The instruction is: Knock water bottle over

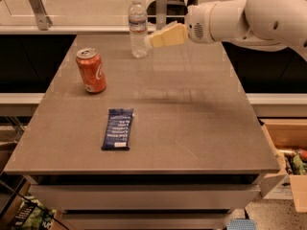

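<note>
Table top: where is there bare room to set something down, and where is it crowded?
The whole right half of the table, right of the blue snack packet, is bare, as is the front strip before the packet. It is crowded at the far left: the gripper hovers close beside the water bottle, with the soda can nearby.
</note>
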